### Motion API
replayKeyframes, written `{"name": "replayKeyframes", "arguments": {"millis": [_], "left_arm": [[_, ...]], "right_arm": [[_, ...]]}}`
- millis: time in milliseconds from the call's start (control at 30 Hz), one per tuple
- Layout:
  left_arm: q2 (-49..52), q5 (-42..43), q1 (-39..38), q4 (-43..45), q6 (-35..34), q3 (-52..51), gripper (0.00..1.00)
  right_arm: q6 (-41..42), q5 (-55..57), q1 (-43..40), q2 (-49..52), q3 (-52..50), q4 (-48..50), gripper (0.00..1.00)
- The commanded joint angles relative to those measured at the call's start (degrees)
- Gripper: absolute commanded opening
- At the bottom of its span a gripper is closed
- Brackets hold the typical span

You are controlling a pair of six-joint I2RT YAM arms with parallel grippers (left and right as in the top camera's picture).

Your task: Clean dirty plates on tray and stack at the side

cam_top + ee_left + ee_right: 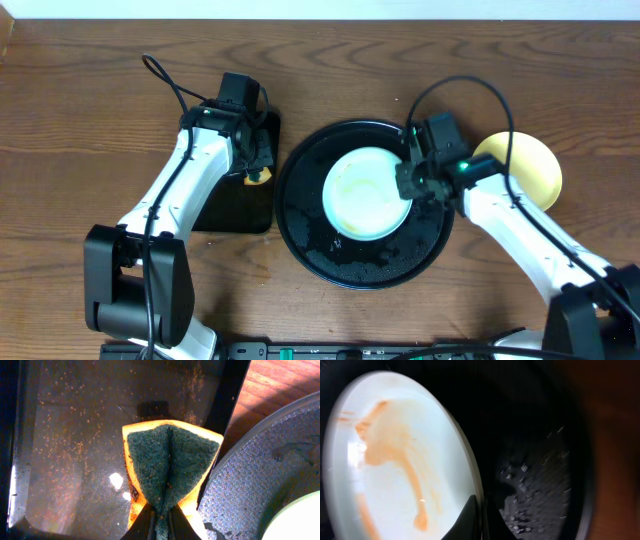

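A: Overhead view: where lies the stained plate (365,195)?
B: On the tray (300,225), middle of the table (80,120). Now the left pincer (160,521) squeezes the sponge (170,460) tightly; the right pincer (408,185) is at the plate's rim, shut.

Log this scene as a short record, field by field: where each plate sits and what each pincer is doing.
Mint plate: on round black tray, orange-brown streaks
Yellow plate: on tabletop, right of that tray
Left pincer: shut on sponge, over rectangular tray
Right pincer: at mint plate's rim; shut
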Motion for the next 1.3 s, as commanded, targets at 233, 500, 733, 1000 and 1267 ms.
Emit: {"name": "replayKeyframes", "arguments": {"millis": [233, 500, 733, 1000, 1267], "left_arm": [[-0.2, -0.7, 0.1, 0.0, 0.6, -0.1, 0.08], [-0.2, -0.7, 0.1, 0.0, 0.6, -0.1, 0.08], [-0.2, -0.7, 0.1, 0.0, 0.5, -0.1, 0.08], [-0.2, -0.7, 0.1, 0.0, 0.6, -0.1, 0.08], [-0.2, -0.7, 0.1, 0.0, 0.6, -0.1, 0.08]], "right_arm": [[-4.4, 3.6, 0.3, -2.2, 5.2, -4.1, 0.01], [-8.5, 7.6, 0.4, -6.9, 6.3, -5.2, 0.01], [-12.3, 13.6, 0.6, -8.7, 6.3, -6.1, 0.01], [-27.6, 17.4, 4.4, -12.1, 6.3, -0.7, 0.01], [-34.1, 27.6, 17.0, -12.4, 6.3, 1.7, 0.01]]}}
